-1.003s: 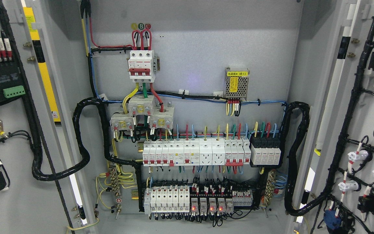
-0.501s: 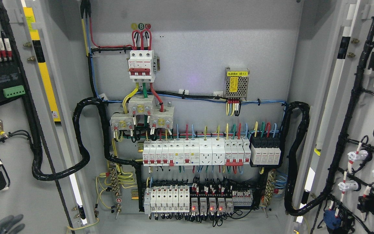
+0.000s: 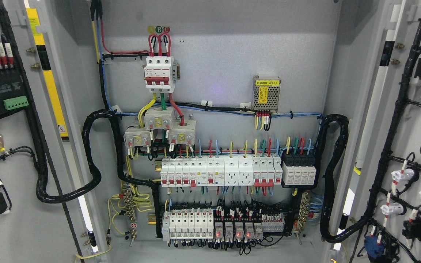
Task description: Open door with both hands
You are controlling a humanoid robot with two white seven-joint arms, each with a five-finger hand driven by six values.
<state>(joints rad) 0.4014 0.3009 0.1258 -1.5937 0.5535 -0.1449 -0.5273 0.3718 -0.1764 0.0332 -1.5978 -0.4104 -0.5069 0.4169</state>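
We see both cabinet doors swung wide: left door (image 3: 16, 146) at 9 o'clock, right door (image 3: 408, 138) at 3. Neither hand in view, so fingers' state can't be told. Risk: a door drifting back, tugging the black cable loom (image 3: 90, 160). Door handles cut off.

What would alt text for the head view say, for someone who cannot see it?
An electrical cabinet stands wide open, its left door and right door swung outward, both lined with black wiring. Inside, rows of white circuit breakers sit below a red-and-white main breaker. No robot hand is visible.
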